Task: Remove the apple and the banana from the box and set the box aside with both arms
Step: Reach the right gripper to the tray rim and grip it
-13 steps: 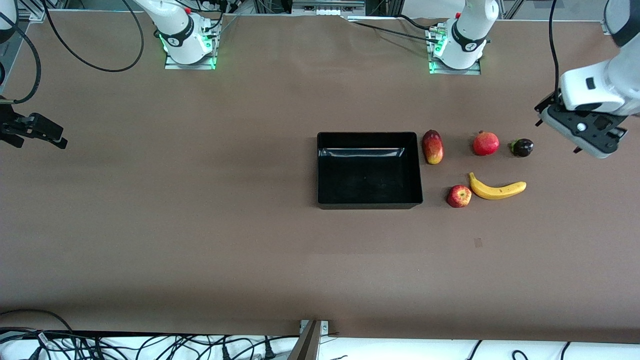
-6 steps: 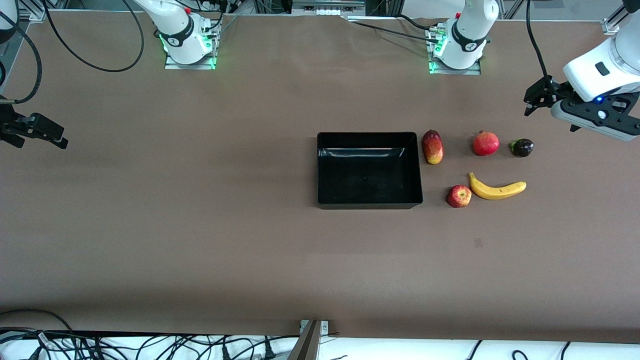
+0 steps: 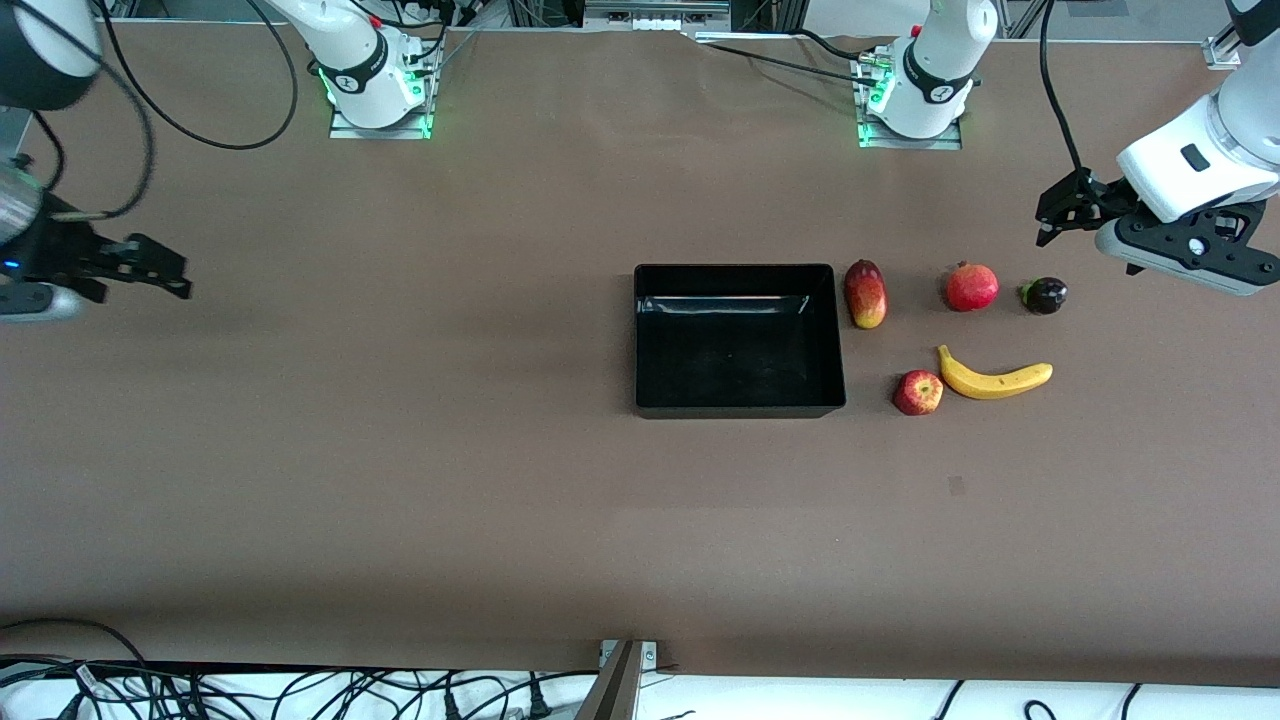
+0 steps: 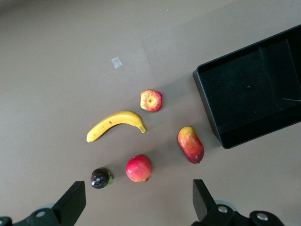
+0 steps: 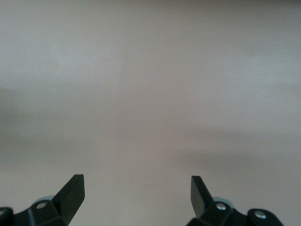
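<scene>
The black tray (image 3: 738,411) sits mid-table, open and empty. The red apple (image 3: 918,392) and yellow banana (image 3: 995,379) lie side by side on the table, toward the left arm's end from the tray. My left gripper (image 3: 1048,222) is open and empty, in the air over the table near the dark fruit. Its wrist view shows the apple (image 4: 151,100), banana (image 4: 115,124) and tray (image 4: 207,106) beneath my left gripper (image 4: 136,195). My right gripper (image 3: 170,278) is open and empty over bare table at the right arm's end; the right wrist view shows my right gripper (image 5: 135,184) over bare table alone.
A red-yellow mango (image 3: 865,293) lies beside the tray, with a pomegranate (image 3: 972,287) and a small dark fruit (image 3: 1044,295) in a row toward the left arm's end. A small grey patch (image 3: 957,485) marks the table nearer the front camera.
My left gripper has swung round and moved in toward the fruits. My right gripper has moved in from the table's end toward the middle. The fruits and tray have not moved.
</scene>
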Robot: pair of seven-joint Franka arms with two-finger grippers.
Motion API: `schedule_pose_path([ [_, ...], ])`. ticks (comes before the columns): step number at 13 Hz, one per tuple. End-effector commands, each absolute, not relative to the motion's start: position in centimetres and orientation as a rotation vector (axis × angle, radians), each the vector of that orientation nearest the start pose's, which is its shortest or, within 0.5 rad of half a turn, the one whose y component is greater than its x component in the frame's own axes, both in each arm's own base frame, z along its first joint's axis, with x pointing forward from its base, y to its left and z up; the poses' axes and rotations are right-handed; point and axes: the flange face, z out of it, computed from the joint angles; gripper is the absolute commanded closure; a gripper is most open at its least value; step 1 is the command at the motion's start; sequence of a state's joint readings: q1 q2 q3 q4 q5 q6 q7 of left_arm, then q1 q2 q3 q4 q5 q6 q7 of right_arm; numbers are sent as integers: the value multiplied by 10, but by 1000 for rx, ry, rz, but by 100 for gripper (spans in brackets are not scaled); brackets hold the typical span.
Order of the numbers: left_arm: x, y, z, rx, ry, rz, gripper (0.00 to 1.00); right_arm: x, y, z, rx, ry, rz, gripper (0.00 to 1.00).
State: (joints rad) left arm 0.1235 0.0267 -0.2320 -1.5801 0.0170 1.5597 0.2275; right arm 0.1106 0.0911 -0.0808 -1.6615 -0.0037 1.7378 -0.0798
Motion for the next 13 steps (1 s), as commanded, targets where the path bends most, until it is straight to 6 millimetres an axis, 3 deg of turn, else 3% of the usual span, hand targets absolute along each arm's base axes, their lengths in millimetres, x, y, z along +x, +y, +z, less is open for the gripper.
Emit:
schedule_pose_path([
  [1, 561, -53, 600, -3120, 485, 82, 0, 594, 67, 519, -3130, -269, 105, 0],
  [3, 562, -44, 596, -3125, 464, 103, 0, 597, 97, 503, -3126, -343, 127, 0],
  [4, 562, -43, 593, -3128, 462, 117, 0, 599, 101, 494, -3110, -341, 151, 0],
  [7, 560, -50, 598, -3139, 470, 100, 0, 594, 146, 480, -3055, -356, 186, 0],
  [10, 558, -55, 601, -3149, 381, 96, 0, 586, 244, 449, -3060, -22, 137, 0],
  [13, 559, -54, 598, -3150, 361, 103, 0, 580, 311, 426, -3030, 113, 75, 0],
])
